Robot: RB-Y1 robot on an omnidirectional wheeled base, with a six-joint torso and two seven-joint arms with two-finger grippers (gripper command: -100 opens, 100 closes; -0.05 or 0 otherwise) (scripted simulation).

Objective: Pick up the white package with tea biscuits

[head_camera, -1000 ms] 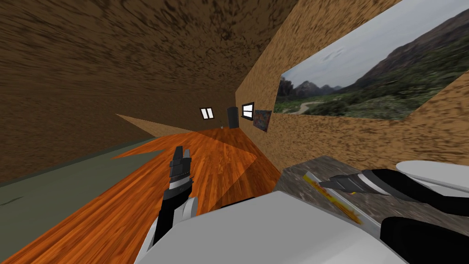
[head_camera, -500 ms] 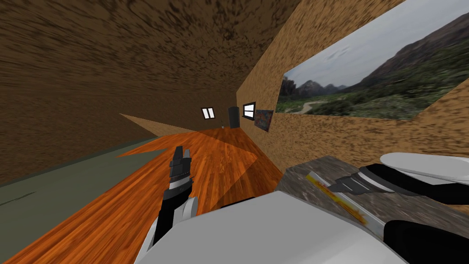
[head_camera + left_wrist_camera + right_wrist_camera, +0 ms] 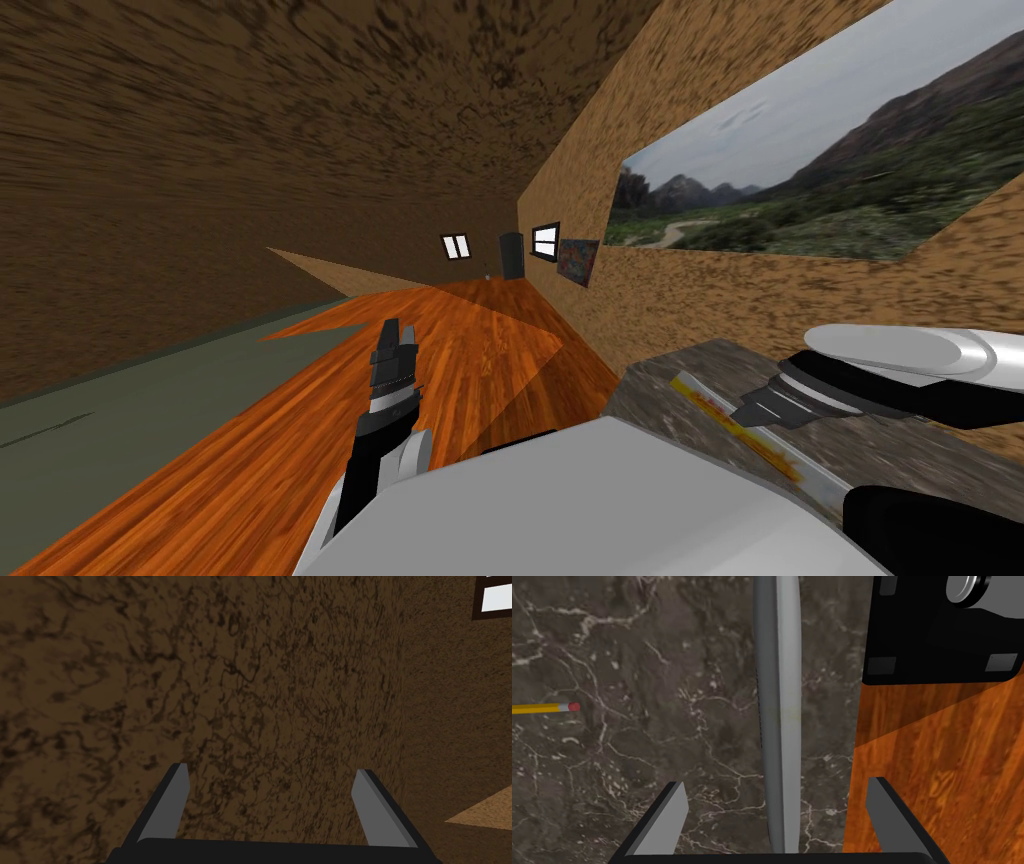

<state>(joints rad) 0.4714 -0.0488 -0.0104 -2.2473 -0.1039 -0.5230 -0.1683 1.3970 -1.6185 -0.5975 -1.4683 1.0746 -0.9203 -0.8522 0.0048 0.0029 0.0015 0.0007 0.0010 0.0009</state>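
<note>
Nothing's grabbed yet: the right claw (image 3: 778,782) is spread wide, straddling the thin white package (image 3: 779,701) lying along the marble desk (image 3: 637,766) edge, so squeezing and lifting are left, and the left claw (image 3: 270,773) idles released.

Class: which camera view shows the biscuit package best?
The head view: the package lies on the marble top, its yellow print facing sideways. The right wrist view sees it edge-on, a thin grey strip between open fingers. The left wrist view faces a wall.
</note>
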